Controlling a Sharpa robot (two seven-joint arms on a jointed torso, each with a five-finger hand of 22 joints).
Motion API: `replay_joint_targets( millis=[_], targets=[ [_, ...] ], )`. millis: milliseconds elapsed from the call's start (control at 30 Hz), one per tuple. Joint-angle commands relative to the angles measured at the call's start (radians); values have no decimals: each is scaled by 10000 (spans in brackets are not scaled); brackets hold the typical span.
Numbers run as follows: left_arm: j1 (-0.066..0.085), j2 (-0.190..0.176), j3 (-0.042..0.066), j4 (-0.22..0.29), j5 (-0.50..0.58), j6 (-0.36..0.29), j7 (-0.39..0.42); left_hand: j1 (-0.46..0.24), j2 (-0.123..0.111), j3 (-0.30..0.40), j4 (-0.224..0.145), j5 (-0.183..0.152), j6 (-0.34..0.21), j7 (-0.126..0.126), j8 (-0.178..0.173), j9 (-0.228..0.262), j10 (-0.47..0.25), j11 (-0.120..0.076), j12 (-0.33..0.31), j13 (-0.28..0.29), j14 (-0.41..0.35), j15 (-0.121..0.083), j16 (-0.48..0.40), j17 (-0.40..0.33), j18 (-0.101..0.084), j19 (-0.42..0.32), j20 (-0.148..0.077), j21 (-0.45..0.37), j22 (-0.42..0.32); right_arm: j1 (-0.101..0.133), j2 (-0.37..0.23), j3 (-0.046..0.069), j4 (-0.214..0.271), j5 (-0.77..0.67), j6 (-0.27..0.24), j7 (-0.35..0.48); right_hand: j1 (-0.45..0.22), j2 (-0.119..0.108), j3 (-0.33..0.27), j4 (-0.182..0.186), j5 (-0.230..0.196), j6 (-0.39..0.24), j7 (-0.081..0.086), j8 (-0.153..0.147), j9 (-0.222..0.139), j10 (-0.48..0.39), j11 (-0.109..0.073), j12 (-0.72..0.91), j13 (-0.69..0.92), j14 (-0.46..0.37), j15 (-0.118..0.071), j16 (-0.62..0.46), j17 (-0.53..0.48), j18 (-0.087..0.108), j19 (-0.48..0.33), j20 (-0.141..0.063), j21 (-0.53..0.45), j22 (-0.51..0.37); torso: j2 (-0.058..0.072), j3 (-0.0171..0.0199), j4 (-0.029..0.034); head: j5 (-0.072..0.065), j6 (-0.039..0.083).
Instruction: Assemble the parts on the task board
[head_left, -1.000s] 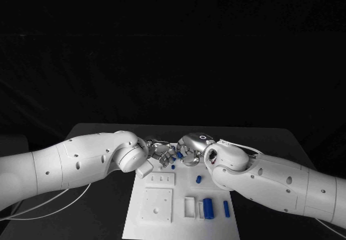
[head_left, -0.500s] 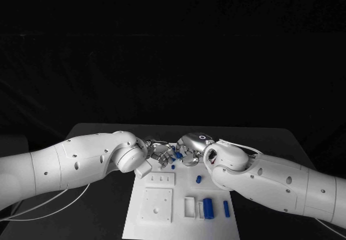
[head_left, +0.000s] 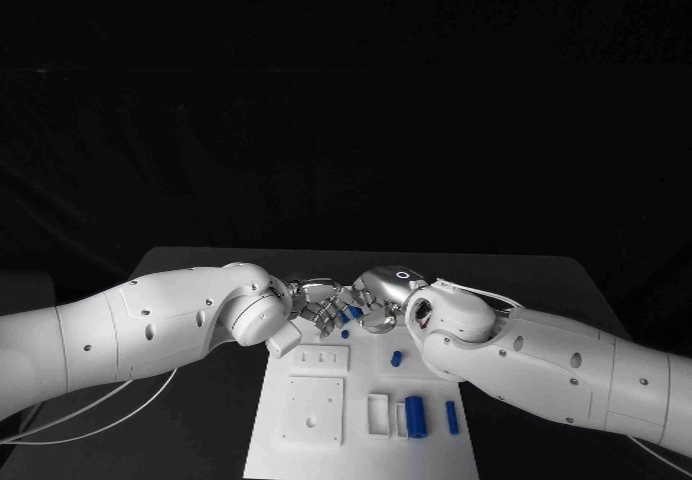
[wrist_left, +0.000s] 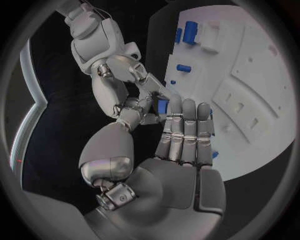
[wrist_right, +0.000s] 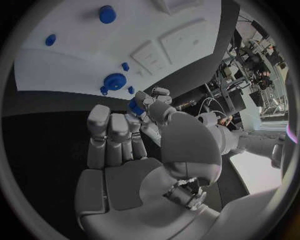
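Both hands meet above the far end of the white task board (head_left: 361, 445). A small blue part (head_left: 353, 312) sits between their fingertips. In the left wrist view my left hand (wrist_left: 181, 145) has its thumb and fingertips at the blue part (wrist_left: 162, 106), and my right hand (wrist_left: 109, 62) reaches onto it from the other side. In the right wrist view my right hand (wrist_right: 125, 150) pinches the blue part (wrist_right: 135, 107) between thumb and finger. In the head view the left hand (head_left: 315, 302) and right hand (head_left: 381, 298) hide most of the part.
Loose blue parts lie on the board: a short one (head_left: 397, 357), a thick cylinder (head_left: 415, 416) and a thin pin (head_left: 451, 418). A white block (head_left: 379, 412) and a square recessed plate (head_left: 317, 408) sit nearer me. A blue gear (wrist_right: 114, 80) stands on the task board (wrist_right: 75, 55).
Both hands stay joined at the blue part above the board's far end, with only slight shifts of the fingers.
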Motion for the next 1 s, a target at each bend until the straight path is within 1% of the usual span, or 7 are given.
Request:
replay_joint_targets(
  millis=[33, 167, 400, 467, 600, 800, 1000],
  targets=[
    [-2, 16, 13, 26, 102, 197, 112, -68, -91, -74, 25, 15, -96, -3, -46, 15, -66, -3, -65, -16, -56, 0, 65, -17, 115, -88, -251, -41, 110, -6, 25, 3, 53, -6, 80, 209, -12, 62, 66, -4, 28, 1009, 393, 27, 22, 69, -2, -48, 14, 37, -39, -14, -7, 580, 74, 29, 49, 127, 1, 4, -1, -8, -14],
    [-2, 30, 13, 15, 75, 176, 75, -66, -86, -74, 72, 15, -79, -9, -40, 25, -62, -9, -57, -13, -54, -4, 74, -16, 125, -83, -254, -45, 106, -8, 27, 3, 73, -9, 60, 208, -13, 62, 69, -5, 29, 1009, 393, 26, 22, 69, -2, -49, 15, 37, -39, -14, -8, 580, 74, 29, 49, 127, 1, 5, 3, -10, -2],
    [-2, 55, 12, -3, -69, 178, 54, 123, 235, -50, 72, 15, -5, -38, -4, 70, -47, -35, -23, 2, -44, -19, 117, -6, 145, -66, -260, -36, 115, -23, 16, 4, 174, -64, -7, 202, -15, 62, 73, -7, 29, 1010, 393, 24, 21, 70, -2, -51, 17, 38, -39, -15, -9, 580, 76, 29, 49, 127, 2, 8, 8, -14, -20],
    [-2, 58, 12, -11, -111, 163, 48, 150, 295, -63, 58, 15, 5, -41, 0, 78, -50, -37, -20, 3, -48, -18, 122, -6, 145, -68, -259, -35, 118, -26, 12, 4, 200, -70, -19, 193, -15, 62, 75, -7, 30, 1011, 393, 23, 21, 71, -2, -51, 17, 38, -39, -15, -9, 580, 76, 29, 49, 127, 0, 9, 8, -7, -17],
    [-2, 68, 12, -21, -290, 99, -44, 210, 453, -131, 3, 16, 185, -95, 95, 143, -24, -81, 23, 21, -30, -27, 164, 2, 146, -58, -262, -22, 129, -32, 2, 4, 242, -144, -51, 151, -15, 62, 79, -8, 31, 1013, 393, 23, 20, 72, -2, -52, 18, 38, -39, -15, -9, 580, 77, 29, 49, 126, 4, 8, 6, 1, -30],
    [-1, 78, 11, -19, -345, 90, -95, 182, 563, -216, 0, 17, 390, -187, 200, 216, 45, -161, 111, 60, 37, -68, 253, 28, 157, 2, -293, 16, 140, -34, -17, 4, 247, -181, -56, 129, -15, 58, 83, -11, 30, 1015, 392, 22, 20, 73, -2, -53, 20, 39, -39, -15, -10, 580, 79, 29, 49, 126, -1, 3, 4, 4, -36],
    [-1, 85, 11, -28, -348, 85, -83, 154, 621, -238, 17, 16, 438, -209, 223, 235, 58, -182, 135, 68, 48, -82, 276, 31, 159, 18, -306, 24, 141, -36, -12, 4, 275, -181, -37, 124, -16, 56, 88, -13, 30, 1018, 392, 21, 20, 75, -2, -55, 22, 40, -39, -16, -10, 580, 80, 29, 49, 126, 3, -1, 10, 5, -38]
  ],
)
